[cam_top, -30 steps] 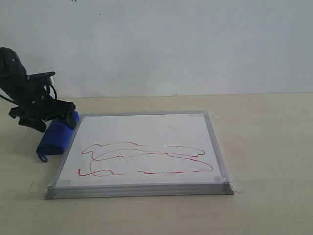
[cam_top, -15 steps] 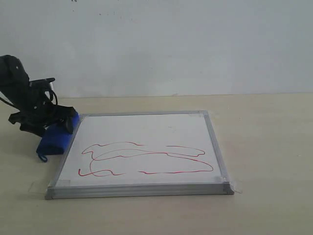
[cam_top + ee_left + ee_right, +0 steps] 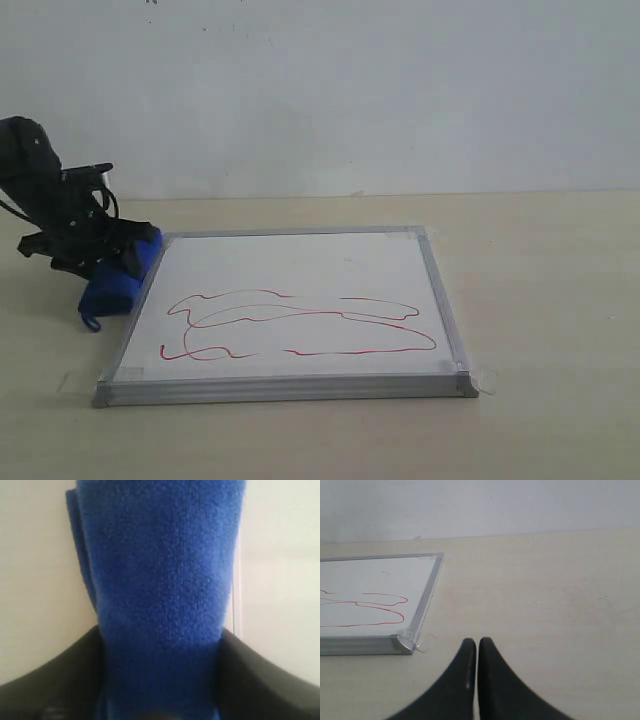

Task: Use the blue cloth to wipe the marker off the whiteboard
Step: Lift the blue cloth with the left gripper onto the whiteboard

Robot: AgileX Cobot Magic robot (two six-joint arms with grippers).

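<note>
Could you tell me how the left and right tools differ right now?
The left tool has the blue cloth between spread fingers; the right tool is shut, empty. The left tool sits by the whiteboard's left edge; the right tool is off its front-right corner. Both are black.

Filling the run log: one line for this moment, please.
left gripper: closing on blue cloth, beside whiteboard | right gripper: shut, off board | marker: unwiped
</note>
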